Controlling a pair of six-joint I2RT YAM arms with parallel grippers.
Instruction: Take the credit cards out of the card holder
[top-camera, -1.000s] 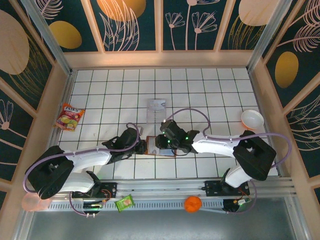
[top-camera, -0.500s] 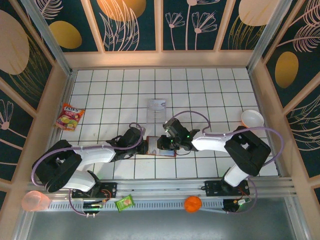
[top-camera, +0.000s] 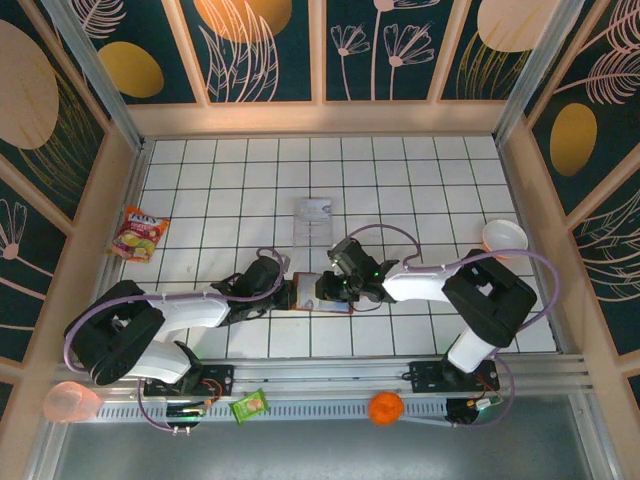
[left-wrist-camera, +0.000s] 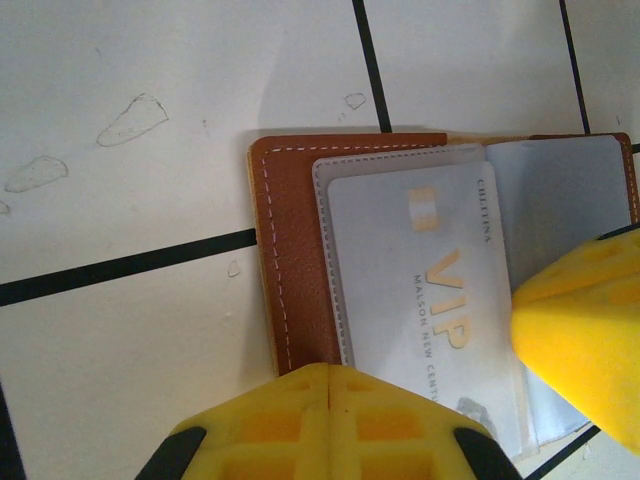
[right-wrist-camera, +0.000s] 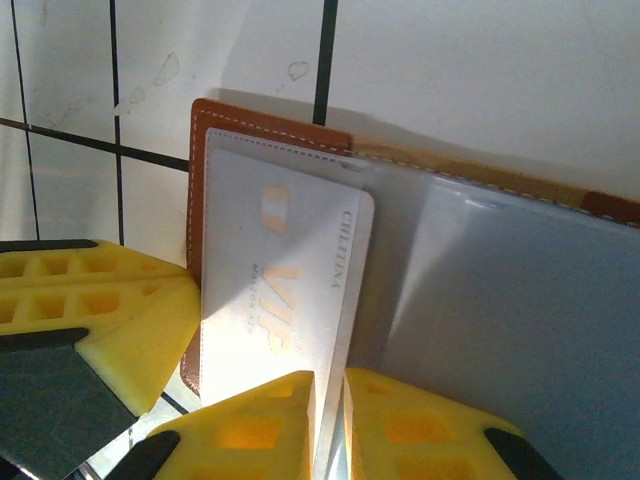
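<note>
Right tool is part open at credit card; left tool, together, at card holder edge.

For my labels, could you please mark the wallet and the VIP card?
wallet (left-wrist-camera: 290, 260): left wrist view, brown leather flap.
VIP card (left-wrist-camera: 430, 300): left wrist view, printed face.

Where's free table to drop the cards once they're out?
Free: far rows behind the clear tray; the stretch between the snack packet and tray; the tiles between tray and white bowl. Crowded: centre, where left gripper and right gripper meet on the card holder, right part open at a credit card.
</note>
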